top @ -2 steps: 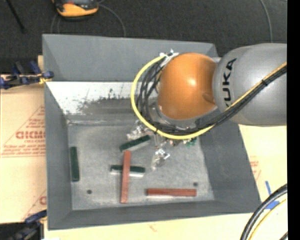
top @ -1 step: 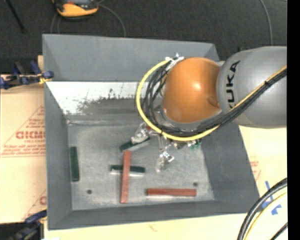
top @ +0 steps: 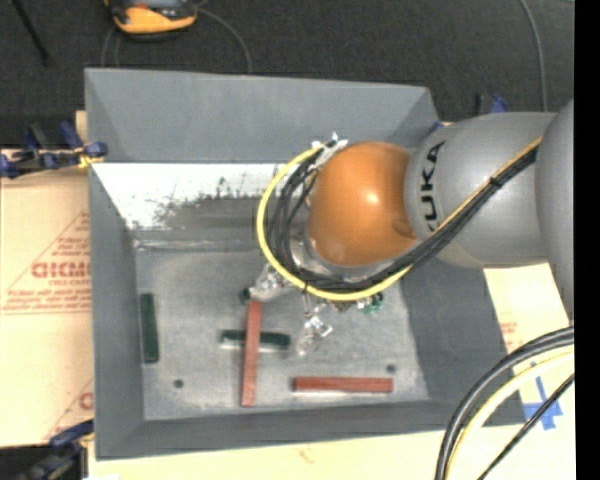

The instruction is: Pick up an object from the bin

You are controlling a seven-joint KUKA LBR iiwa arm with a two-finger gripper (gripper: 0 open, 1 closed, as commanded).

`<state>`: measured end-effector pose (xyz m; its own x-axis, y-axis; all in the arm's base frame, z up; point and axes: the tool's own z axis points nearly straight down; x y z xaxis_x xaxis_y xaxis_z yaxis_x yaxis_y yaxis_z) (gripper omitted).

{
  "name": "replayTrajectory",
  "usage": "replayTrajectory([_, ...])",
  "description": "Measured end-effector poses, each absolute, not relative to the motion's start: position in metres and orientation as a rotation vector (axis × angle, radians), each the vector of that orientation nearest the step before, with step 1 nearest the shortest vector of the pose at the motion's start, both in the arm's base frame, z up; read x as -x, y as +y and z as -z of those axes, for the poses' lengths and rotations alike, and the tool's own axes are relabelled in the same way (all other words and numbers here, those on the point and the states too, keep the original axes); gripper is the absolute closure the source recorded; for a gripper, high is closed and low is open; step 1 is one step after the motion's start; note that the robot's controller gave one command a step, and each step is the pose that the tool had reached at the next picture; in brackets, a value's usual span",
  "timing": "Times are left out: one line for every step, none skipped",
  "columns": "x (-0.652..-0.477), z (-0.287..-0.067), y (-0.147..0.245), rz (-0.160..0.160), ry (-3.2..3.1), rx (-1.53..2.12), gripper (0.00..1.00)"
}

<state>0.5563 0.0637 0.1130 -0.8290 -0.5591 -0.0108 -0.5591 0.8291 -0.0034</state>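
- In the camera view, we see the grey metal bin (top: pixel 250 108) from above, with the KUKA arm (top: pixel 490 193) reaching in from the right.
- The arm's orange cover (top: pixel 355 203) sits over the middle of the bin, ringed by a loop of yellow and black cables (top: pixel 268 218).
- Below the cover, the metal gripper (top: pixel 305 318) hangs low over the centre of the bin floor. We cannot tell how far it is open, nor whether it has hold of anything.
- Nearest to it is a long red-brown stick (top: pixel 250 358), which lies nearly straight front to back. Its upper end is just beside the gripper, on the gripper's left in this view.
- That stick lies across a short dark green bar (top: pixel 273 341), and the two form a cross.
- A second red-brown bar (top: pixel 342 385) lies crosswise close to the front wall, apart from the gripper.
- Another dark green bar (top: pixel 149 328) lies by itself near the left wall, well apart from the rest.
- A small dark speck (top: pixel 178 383) rests on the floor towards the front left corner.
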Motion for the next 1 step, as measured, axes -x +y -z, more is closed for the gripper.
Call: replayTrajectory([-0.5264,-0.0795,0.0721,0.01,3.085,0.611,1.0])
